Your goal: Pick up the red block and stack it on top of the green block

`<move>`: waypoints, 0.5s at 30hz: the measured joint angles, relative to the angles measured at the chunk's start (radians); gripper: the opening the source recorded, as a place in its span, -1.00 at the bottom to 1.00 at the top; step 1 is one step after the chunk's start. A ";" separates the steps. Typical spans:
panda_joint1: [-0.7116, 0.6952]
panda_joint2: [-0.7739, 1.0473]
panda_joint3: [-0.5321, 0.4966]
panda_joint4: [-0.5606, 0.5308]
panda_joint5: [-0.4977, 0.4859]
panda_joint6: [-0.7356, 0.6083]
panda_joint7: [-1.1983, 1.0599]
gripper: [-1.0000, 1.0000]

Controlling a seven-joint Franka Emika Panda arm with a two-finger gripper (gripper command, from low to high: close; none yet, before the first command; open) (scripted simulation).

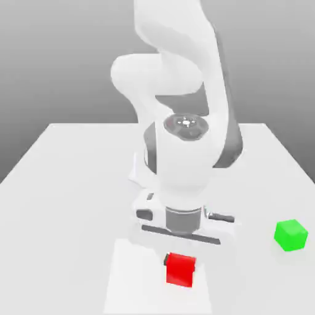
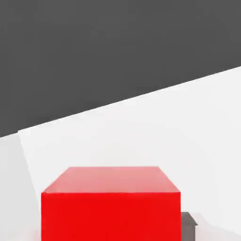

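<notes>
The red block (image 1: 180, 269) sits near the table's front edge, directly under the white hand. My gripper (image 1: 180, 263) is down around it, and a dark finger (image 1: 166, 259) presses against the side of the cube on the exterior view's left. In the hand view the red block (image 2: 111, 212) looms close, with a dark fingertip (image 2: 188, 225) flush against its side. The jaws look shut on the cube. I cannot tell whether the cube rests on the table or hangs just above it. The green block (image 1: 290, 235) stands alone on the table, off to the exterior view's right.
The white table (image 1: 67, 184) stretches wide on both sides. The arm's bulky white links (image 1: 181, 154) rise behind the hand and hide the middle of the table. The table's far edge meets a dark background (image 2: 117, 52) in the hand view.
</notes>
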 joint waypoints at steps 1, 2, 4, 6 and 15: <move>0.022 -0.015 0.028 -0.002 0.005 -0.013 -0.009 -1.00; 0.050 -0.027 0.059 -0.003 0.009 -0.024 -0.018 -1.00; 0.121 -0.049 0.122 -0.004 0.015 -0.043 -0.035 -1.00; 0.209 -0.069 0.177 -0.006 0.021 -0.062 -0.053 -1.00; 0.427 -0.020 0.252 -0.002 -0.066 -0.026 -0.026 -1.00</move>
